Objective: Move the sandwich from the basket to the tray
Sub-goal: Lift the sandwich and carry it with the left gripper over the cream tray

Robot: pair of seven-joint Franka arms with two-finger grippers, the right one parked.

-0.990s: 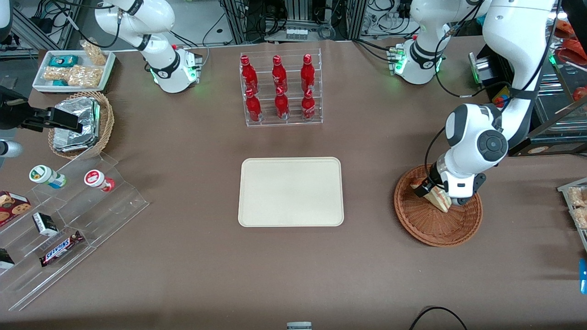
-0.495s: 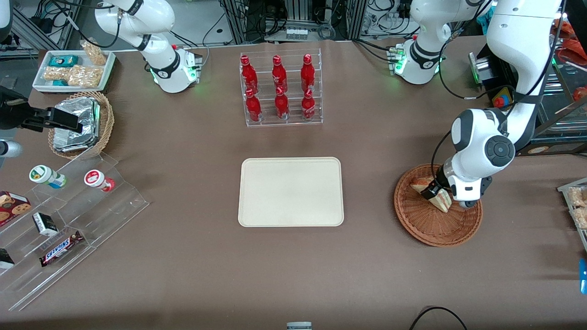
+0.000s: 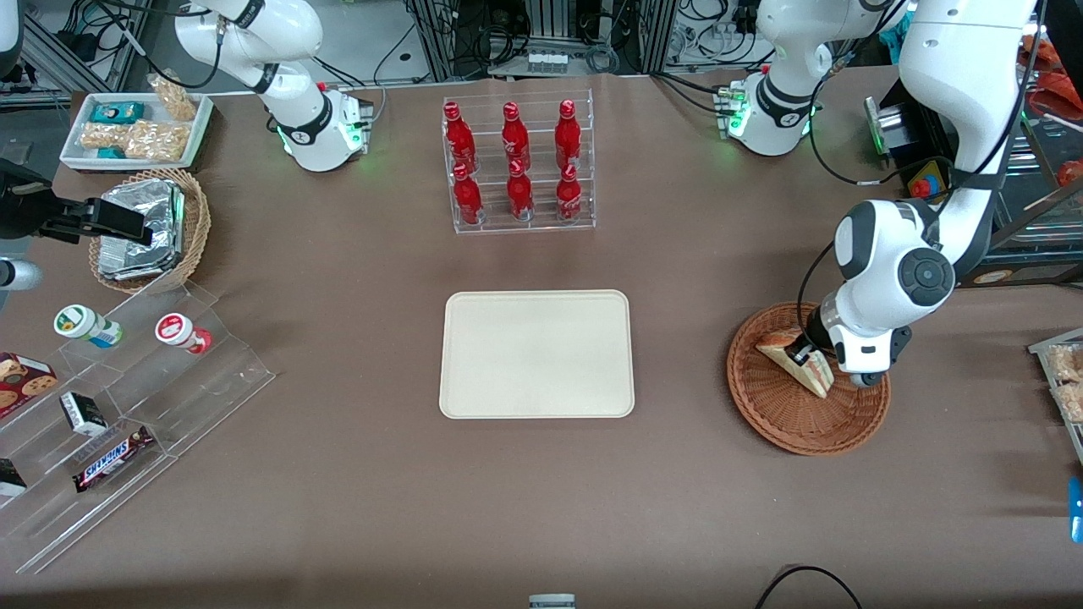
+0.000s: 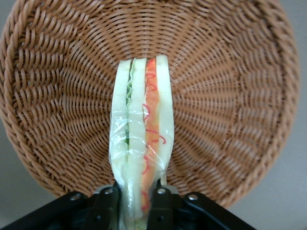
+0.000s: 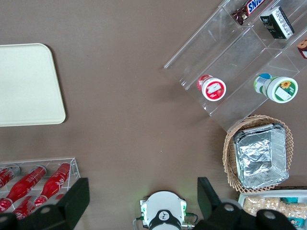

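We see the gripper [image 4: 135,201] clamped on the wrapped sandwich [image 4: 140,143], its fingers [image 4: 160,203] pressing both bread faces, holding the wedge over the wicker basket [image 3: 787,419]. The cream tray [image 3: 536,353] lies bare, well apart toward the parked arm's end.

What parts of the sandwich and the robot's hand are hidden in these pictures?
- Front view: the arm's white wrist covers most of the end effector over the basket, so only a dark bit shows.
- Left wrist view: the picture's edge cuts off the sandwich's gripped end, and the fingers show only partly.
- Whether the sandwich touches the basket: not clear in either view.
- Right wrist view: the tray is cut off by the edge; sandwich not seen.
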